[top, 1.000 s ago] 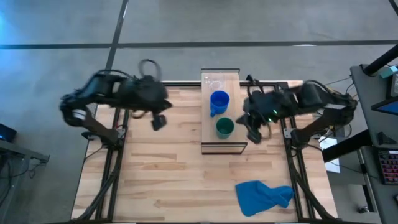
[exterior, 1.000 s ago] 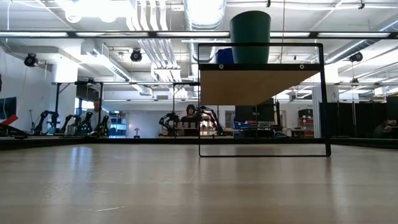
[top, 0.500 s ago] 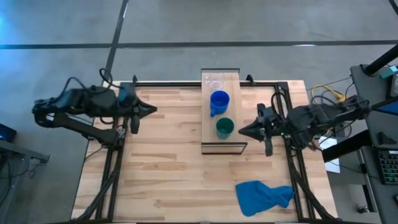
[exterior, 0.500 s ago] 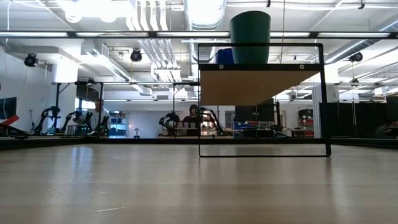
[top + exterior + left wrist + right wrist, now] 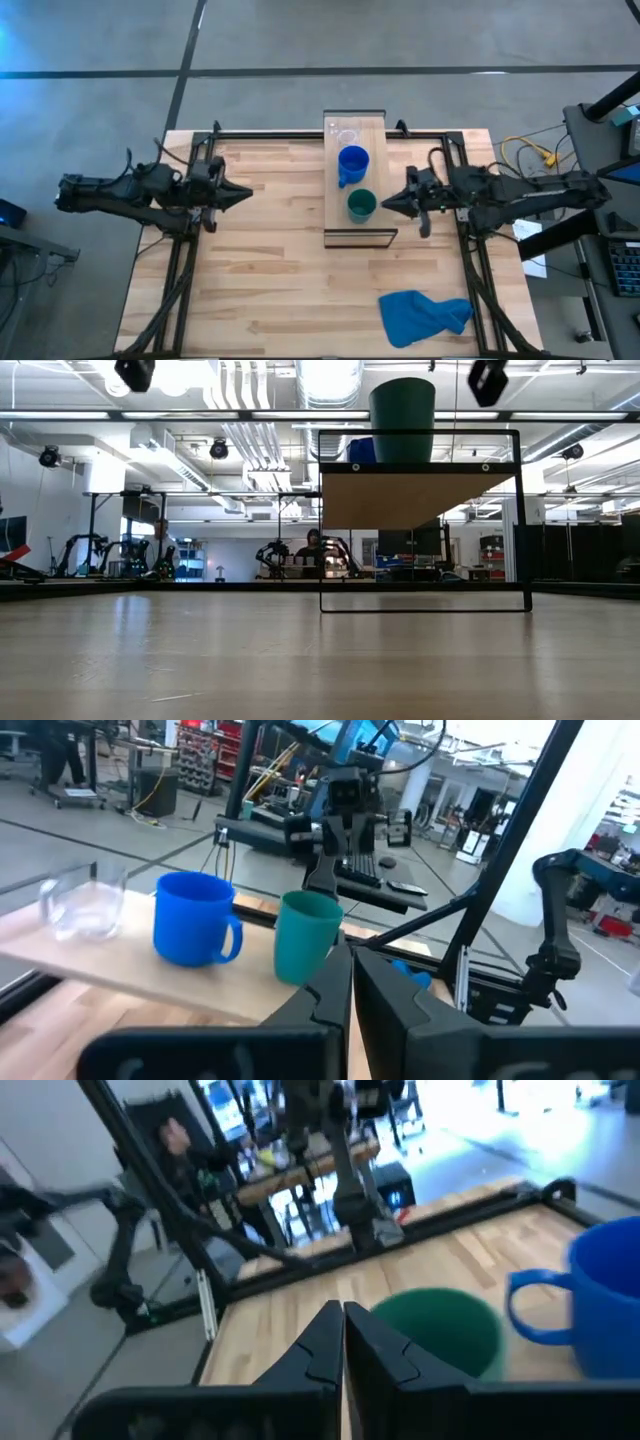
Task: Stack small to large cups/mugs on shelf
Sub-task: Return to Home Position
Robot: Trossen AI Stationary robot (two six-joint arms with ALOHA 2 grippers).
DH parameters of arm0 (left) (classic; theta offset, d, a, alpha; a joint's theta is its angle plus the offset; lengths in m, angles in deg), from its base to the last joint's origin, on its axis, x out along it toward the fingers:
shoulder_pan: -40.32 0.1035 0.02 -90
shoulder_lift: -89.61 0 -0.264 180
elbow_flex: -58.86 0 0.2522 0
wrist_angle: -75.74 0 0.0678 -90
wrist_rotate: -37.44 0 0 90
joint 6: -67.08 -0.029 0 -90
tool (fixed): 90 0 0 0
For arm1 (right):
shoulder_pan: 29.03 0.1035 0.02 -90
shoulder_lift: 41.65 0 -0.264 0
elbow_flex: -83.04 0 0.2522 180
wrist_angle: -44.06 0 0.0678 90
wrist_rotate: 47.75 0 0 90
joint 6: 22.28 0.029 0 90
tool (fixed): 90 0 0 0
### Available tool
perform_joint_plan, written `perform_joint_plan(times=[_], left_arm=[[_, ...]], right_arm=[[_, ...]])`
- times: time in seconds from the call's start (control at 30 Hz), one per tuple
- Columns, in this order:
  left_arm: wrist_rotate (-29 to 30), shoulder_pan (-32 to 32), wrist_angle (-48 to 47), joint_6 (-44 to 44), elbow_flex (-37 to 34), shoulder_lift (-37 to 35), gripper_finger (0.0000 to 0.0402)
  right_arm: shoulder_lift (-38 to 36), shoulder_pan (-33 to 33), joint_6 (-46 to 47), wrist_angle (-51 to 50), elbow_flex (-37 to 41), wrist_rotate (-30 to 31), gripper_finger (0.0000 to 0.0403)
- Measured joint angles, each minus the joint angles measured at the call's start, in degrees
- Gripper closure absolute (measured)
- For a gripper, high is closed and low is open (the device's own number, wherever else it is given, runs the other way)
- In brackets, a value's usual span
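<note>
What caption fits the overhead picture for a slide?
Clear cup, blue mug and green cup in a row on the shelf; left gripper and right gripper move, shut, at either side.

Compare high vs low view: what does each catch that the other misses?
Only high: the clear cup at one end of the shelf, the blue cloth on the table, and how the left gripper and right gripper sit either side of the shelf. Only low: the shelf's underside, the room behind, a person there. Both: the green cup, the blue mug, the shelf.
</note>
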Motion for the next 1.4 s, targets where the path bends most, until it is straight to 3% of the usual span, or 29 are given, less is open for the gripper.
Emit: perform_joint_plan(times=[0.23, 0.5, 0.87, 1.17, 1.4], left_arm=[[0.04, 0.00, 0.64, 0.57, -11.09, -15.40, 0.0400], [0.69, 0.00, 8.30, 1.36, -22.40, -28.75, 0.0400], [1.42, 0.02, 13.30, 1.01, -29.46, -28.14, 0.0400], [0.00, 0.04, 30.35, -1.38, -38.58, -29.06, 0.0400], [-0.04, 0.04, 27.37, -1.43, -40.12, -28.98, 0.0400]], right_arm=[[-12.65, 1.59, -0.05, 2.65, 9.96, -0.17, 0.0394], [-21.63, 1.62, -0.95, 16.42, 23.40, 0.29, 0.0394], [-32.15, 1.62, 2.37, 31.55, 39.13, 0.27, 0.0394], [-36.51, 1.62, 0.85, 30.13, 39.12, 1.27, 0.0394], [-36.49, 1.62, 0.21, 28.14, 39.12, 1.27, 0.0394]])
